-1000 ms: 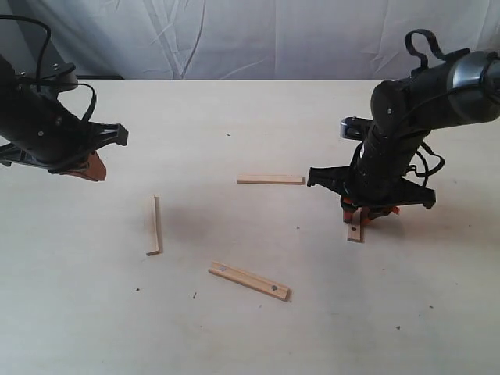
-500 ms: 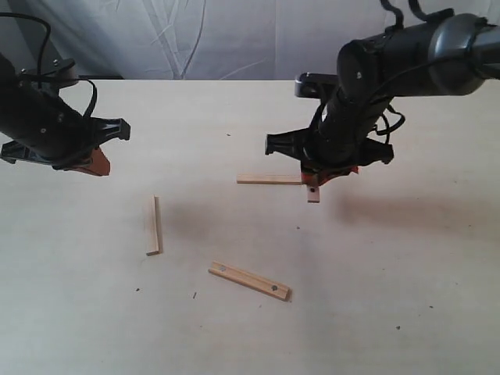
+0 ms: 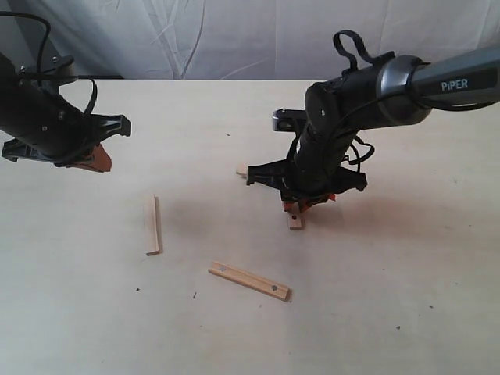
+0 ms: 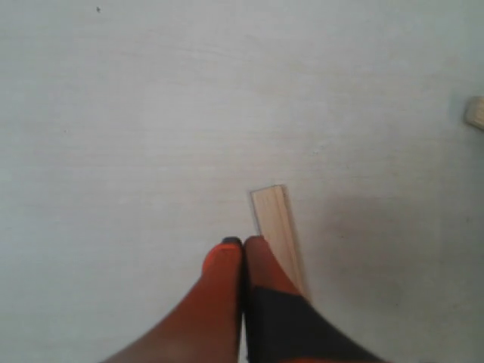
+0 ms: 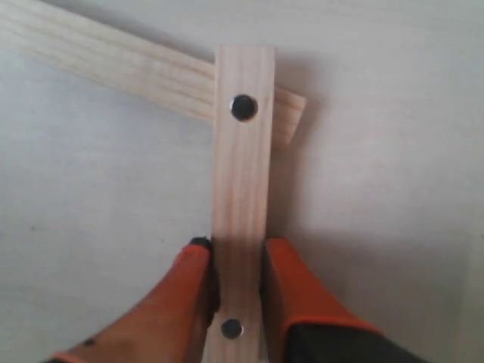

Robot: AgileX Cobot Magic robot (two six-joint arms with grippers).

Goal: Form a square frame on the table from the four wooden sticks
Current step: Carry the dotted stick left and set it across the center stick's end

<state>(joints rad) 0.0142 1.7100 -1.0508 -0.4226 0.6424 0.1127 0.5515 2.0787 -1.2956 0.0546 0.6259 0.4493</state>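
Observation:
My right gripper [image 3: 296, 208] [image 5: 238, 253] is shut on a dotted wooden stick [image 5: 242, 174], whose lower end [image 3: 295, 221] pokes out below the fingers. In the right wrist view its far dot sits over the end of a plain stick [image 5: 113, 64]; whether they touch I cannot tell. In the exterior view only that plain stick's tip [image 3: 241, 171] shows beside the arm. A second plain stick [image 3: 154, 225] [image 4: 276, 227] lies left of centre, and the other dotted stick [image 3: 248, 280] lies nearer the front. My left gripper [image 3: 95, 161] [image 4: 243, 246] hovers shut and empty above the table [image 3: 391, 297].
A white cloth backdrop [image 3: 234, 39] hangs behind the table's far edge. A few tiny dark specks [image 3: 194, 295] mark the tabletop. Another stick's end [image 4: 475, 113] shows at the edge of the left wrist view.
My right gripper carried the dotted stick from the right side leftward to the plain stick's end near the centre. The left arm barely shifted.

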